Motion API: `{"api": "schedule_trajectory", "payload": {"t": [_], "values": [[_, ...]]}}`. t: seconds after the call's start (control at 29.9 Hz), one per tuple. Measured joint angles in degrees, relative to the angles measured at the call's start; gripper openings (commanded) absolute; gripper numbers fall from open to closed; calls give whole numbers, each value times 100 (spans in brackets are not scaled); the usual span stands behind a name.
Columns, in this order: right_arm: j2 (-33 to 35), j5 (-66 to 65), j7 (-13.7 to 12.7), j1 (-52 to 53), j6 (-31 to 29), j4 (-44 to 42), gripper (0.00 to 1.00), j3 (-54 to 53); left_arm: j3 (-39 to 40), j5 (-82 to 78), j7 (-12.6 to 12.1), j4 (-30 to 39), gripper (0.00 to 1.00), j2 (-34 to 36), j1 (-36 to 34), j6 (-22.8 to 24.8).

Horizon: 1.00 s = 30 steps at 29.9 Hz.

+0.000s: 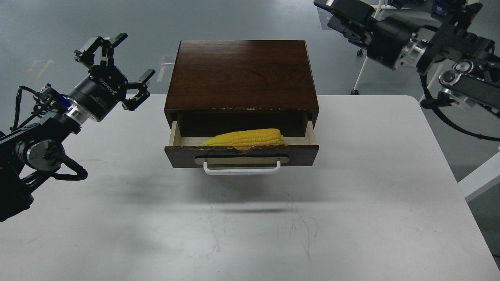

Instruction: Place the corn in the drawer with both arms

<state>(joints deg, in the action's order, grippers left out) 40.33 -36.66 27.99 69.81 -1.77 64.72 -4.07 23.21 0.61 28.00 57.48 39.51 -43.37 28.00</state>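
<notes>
The yellow corn (246,137) lies on its side inside the open drawer (300,150), pointed end to the left, with nothing holding it. The drawer is pulled out of the dark brown box (242,74); its white bar handle (241,169) faces me. My left gripper (121,66) is open and empty, raised to the left of the box. My right gripper (336,11) is high at the upper right, behind and right of the box, away from the corn. It is dark and partly cut by the frame's top edge, so its fingers cannot be told apart.
The box stands at the back middle of the white table (351,195). Grey floor lies beyond the table's far edge. A white frame leg (363,74) stands behind at the right, and a white bar (482,177) lies off the right edge.
</notes>
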Motion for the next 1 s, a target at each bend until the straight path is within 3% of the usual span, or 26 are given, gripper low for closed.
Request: {"api": "schedule_trajectory", "payload": {"t": [0.23, 0.44, 0.6, 1.0], "values": [[106, 793, 0, -1478, 38, -310, 100, -1165, 7, 0, 0, 0, 98, -101, 26, 0], [-7, 2563, 0, -1988, -49, -535, 100, -1200, 80, -7, 0, -8, 98, -265, 152, 0], [-312, 3191, 0, -2266, -138, -555, 100, -1227, 293, -15, 0, -17, 98, -370, 361, 0], [-1081, 4052, 2, -2670, -1239, -1146, 100, -1293, 380, -18, 0, -246, 98, -494, 491, 0]]}}
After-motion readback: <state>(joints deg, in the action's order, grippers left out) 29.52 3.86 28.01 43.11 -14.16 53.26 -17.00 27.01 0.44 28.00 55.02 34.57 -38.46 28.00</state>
